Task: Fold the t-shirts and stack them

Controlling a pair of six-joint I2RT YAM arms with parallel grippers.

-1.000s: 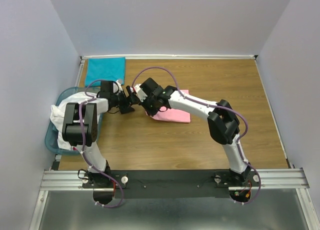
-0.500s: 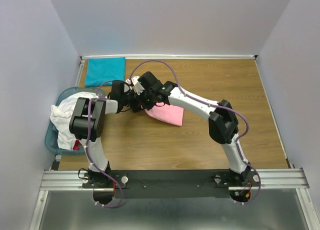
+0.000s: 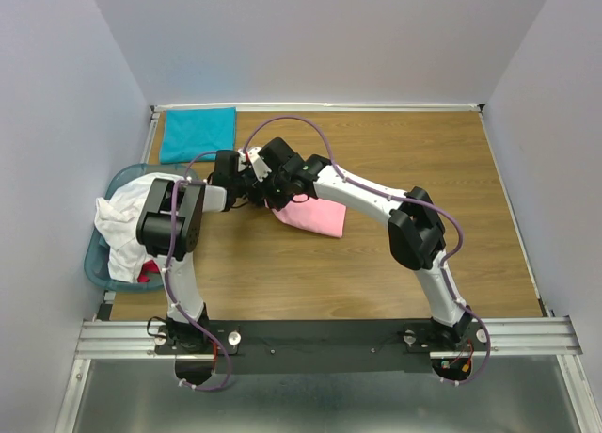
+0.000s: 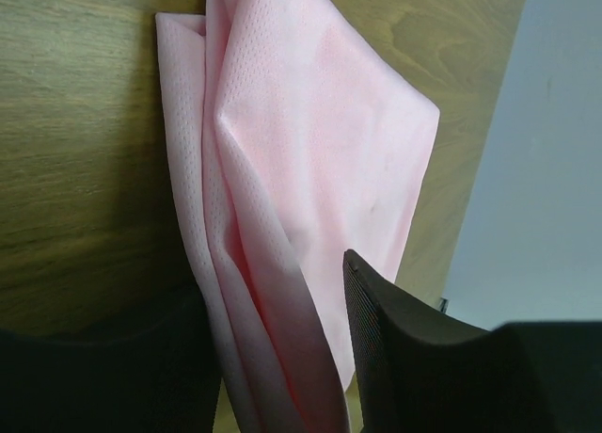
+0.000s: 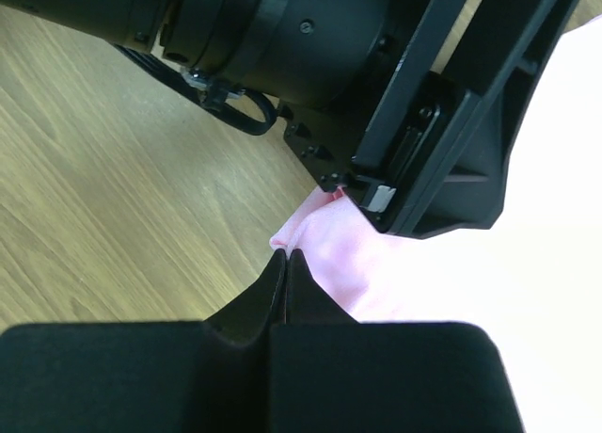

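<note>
My right gripper (image 5: 285, 260), fingers pressed together, pinches the left edge of the pink t-shirt (image 3: 316, 216); my left gripper (image 4: 273, 287) is closing on its bunched folds just beside. It lies mid-table (image 3: 423, 160); the teal t-shirt (image 3: 197, 134) lies far left, white t-shirts (image 3: 122, 221) in the left basket (image 3: 95, 260)

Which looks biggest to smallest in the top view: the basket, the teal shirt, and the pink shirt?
1. basket, going by its whole outline, though much of it is covered
2. teal shirt
3. pink shirt, which is partly hidden, so the gap to the teal one is unsure
</note>
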